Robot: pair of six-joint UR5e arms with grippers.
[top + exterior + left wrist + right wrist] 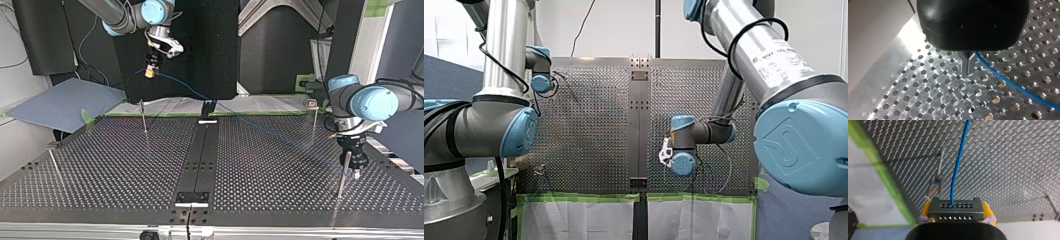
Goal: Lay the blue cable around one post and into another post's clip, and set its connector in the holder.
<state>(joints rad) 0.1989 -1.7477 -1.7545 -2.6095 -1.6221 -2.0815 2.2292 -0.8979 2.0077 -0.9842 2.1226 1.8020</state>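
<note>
Currently the connector, a dark grey block with two rows of holes, is clamped between the yellow pads of my right gripper, one pad pressed against each end. The blue cable leaves the block's upper face at mid-row and runs away over the perforated table.

In the top view this gripper hangs high above the table's far edge at the view's left. It is well apart from the holder, a small black fixture at the far end of the centre rail. The connector is thus in the gripper's grasp and not in the holder.

From there the cable slopes down toward the view's right and passes close by the holder's top; contact cannot be judged. It ends at my left gripper, which is low over the table. In the left wrist view its metal fingers are drawn together with only a thin slit between them, closed on the cable, which comes out at their side.

Four thin posts stand on the table:
- far left post
- near left post
- far right post, which has a small head
- near right post, just beside my left gripper

The cable runs in a slight curve between the grippers. Whether it touches the near right post cannot be told.
</note>
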